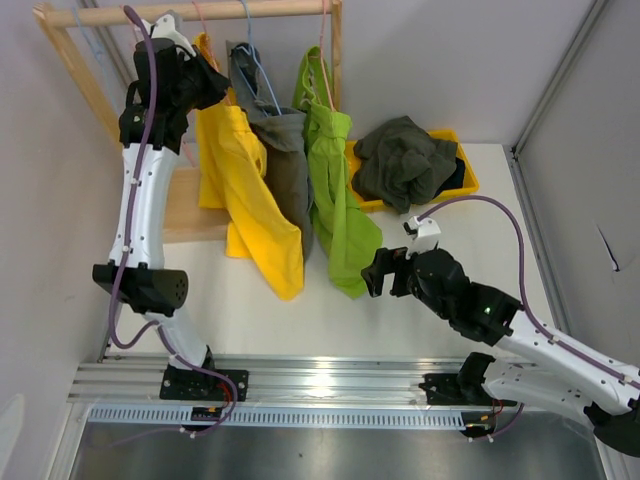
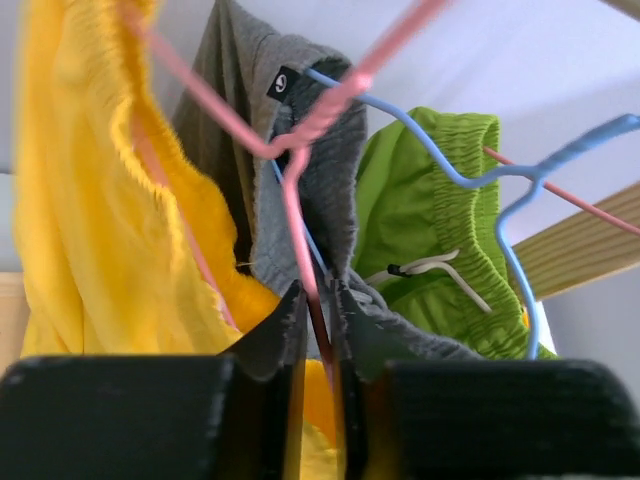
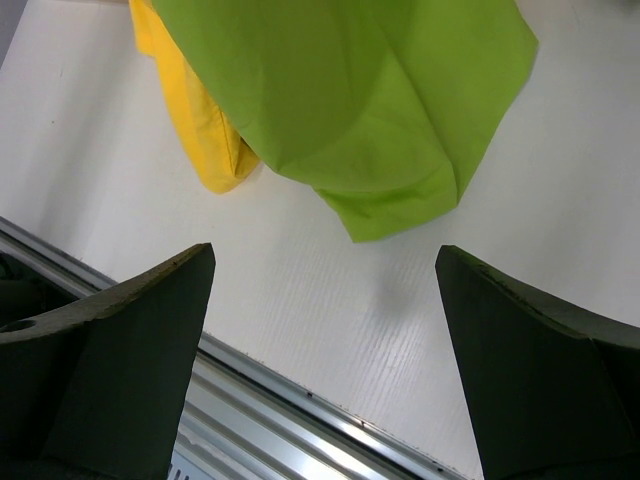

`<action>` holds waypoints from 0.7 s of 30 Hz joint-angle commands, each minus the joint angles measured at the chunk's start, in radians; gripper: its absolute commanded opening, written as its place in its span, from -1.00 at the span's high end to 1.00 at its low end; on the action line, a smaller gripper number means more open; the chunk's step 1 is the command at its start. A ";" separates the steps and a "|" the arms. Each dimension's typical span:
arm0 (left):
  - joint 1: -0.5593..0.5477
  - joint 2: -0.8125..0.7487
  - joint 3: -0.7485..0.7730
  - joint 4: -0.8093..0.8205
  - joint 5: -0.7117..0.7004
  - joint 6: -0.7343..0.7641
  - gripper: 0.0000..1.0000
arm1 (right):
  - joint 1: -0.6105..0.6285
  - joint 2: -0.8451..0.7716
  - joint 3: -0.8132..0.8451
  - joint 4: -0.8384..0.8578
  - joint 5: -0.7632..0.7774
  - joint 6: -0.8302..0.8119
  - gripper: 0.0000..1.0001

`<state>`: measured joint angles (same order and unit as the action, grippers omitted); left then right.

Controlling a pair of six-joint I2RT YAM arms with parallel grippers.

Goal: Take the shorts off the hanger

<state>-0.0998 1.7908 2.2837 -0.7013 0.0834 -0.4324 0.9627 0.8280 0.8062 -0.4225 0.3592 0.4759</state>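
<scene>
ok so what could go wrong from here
1. The left hand is shut on a pink hanger whose wire crosses the blue hanger right at the grey shorts. Pulling it may drag or tangle those too.
2. The right hand is open and apart from the green shorts. The yellow shorts hang right beside that hem, so a grab there might catch both.

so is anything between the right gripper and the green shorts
Nothing visible does. The right gripper is open, and only bare table lies between it and the hem of the green shorts. The yellow shorts hang beside them, to the left.
</scene>
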 commanded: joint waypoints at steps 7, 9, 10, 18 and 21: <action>-0.018 0.007 0.105 -0.021 -0.034 0.038 1.00 | 0.001 0.003 0.051 0.028 0.006 -0.023 -0.99; -0.018 -0.014 0.126 -0.046 -0.040 0.044 1.00 | 0.001 0.006 0.082 0.033 -0.006 -0.037 -0.99; -0.018 -0.024 0.135 -0.055 -0.042 0.044 1.00 | 0.002 0.010 0.097 0.037 -0.014 -0.058 -0.99; -0.018 -0.155 0.142 -0.089 -0.033 0.037 1.00 | 0.135 0.166 0.371 0.074 -0.054 -0.178 -0.99; -0.018 -0.183 0.120 -0.086 -0.022 0.037 1.00 | 0.226 0.305 0.549 0.074 -0.011 -0.218 -0.99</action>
<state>-0.1097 1.7180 2.3886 -0.8600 0.0483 -0.4164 1.1183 1.0554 1.2327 -0.3969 0.3214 0.3328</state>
